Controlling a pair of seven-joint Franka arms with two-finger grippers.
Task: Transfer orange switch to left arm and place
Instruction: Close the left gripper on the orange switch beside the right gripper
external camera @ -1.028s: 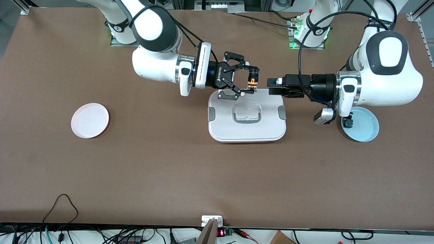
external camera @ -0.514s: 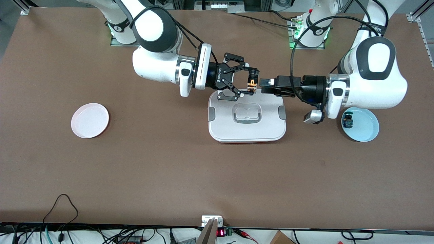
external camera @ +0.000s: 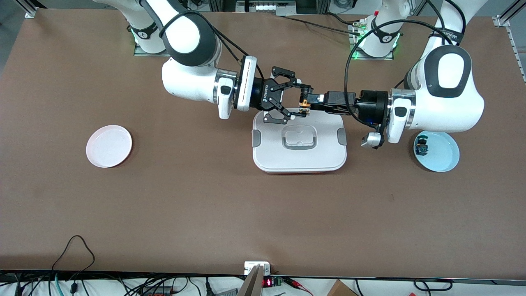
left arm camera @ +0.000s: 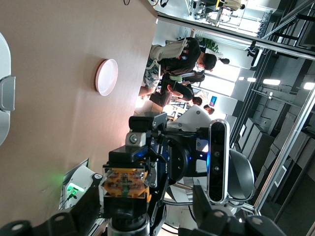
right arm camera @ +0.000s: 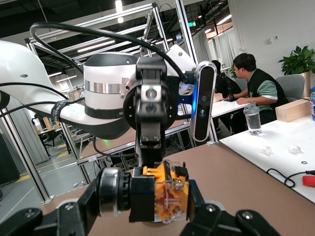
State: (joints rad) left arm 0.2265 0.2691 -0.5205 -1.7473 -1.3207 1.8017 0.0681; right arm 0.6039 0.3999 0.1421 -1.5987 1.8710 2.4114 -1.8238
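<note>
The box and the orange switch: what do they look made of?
The box looks like moulded plastic: smooth white matte lid, rounded corners, grey side clips. The orange switch, held over it by the right gripper, seems plastic too: glossy, slightly see-through orange body and a black collar in the right wrist view. Metal parts inside cannot be ruled out.

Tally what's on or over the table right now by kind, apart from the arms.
Switches: 2 (orange switch held over the box, blue-green switch on the blue plate)
Plates: 2 (pink plate, blue plate)
Box: 1
Total: 5
</note>
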